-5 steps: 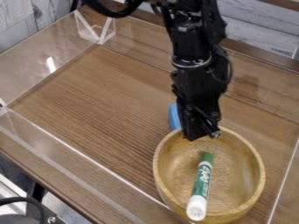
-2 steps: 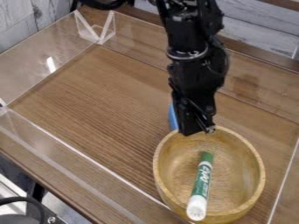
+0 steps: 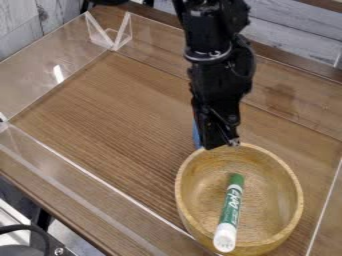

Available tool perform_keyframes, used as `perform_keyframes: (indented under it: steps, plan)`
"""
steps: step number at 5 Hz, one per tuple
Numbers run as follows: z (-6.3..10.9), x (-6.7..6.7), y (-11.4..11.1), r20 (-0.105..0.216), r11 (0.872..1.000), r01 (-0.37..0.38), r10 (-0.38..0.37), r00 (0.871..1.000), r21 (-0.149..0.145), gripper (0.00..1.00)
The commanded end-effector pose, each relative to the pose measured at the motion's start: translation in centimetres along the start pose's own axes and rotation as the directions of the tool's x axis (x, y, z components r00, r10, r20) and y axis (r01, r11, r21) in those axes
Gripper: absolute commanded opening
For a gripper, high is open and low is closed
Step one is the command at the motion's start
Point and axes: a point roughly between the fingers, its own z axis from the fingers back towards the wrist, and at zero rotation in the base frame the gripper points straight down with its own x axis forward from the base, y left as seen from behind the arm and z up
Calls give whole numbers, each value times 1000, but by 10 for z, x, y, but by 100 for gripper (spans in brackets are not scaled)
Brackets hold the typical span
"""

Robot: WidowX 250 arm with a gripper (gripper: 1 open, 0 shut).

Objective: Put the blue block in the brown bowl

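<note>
Single camera view. The black gripper (image 3: 215, 142) was closed, tips pointing down, at the far rim of the brown bowl (image 3: 242, 190) as pictured. Whether the tips touched the rim could not be told.

The blue block (image 3: 197, 133) showed only in part, just beside the gripper's tips on the picture-left side; the rest was hidden behind the dark fingers. It lay outside the bowl. No grip on it could be made out, and contact between fingers and block could not be determined.

The bowl extended from beneath the tips toward the near side of the view. Inside it, below the gripper in the picture, lay a green marker (image 3: 233, 205) with a white end, lengthwise toward the near rim, apart from the tips.

Under the gripper and bowl was the wooden tabletop (image 3: 114, 110). Well apart from the gripper, toward the far left of the picture, stood a small clear, angular object (image 3: 110, 31). A black cable (image 3: 30, 229) curved at the near left corner, also well away from the tips.
</note>
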Motion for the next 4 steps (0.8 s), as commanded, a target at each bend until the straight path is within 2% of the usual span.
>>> perform_keyframes:
  steps: [1,4]
  plan:
    - [18,5,7,61,999,3,-5,998,35,0]
    - [25,0,20,80,999,-28,24,997,46,0]
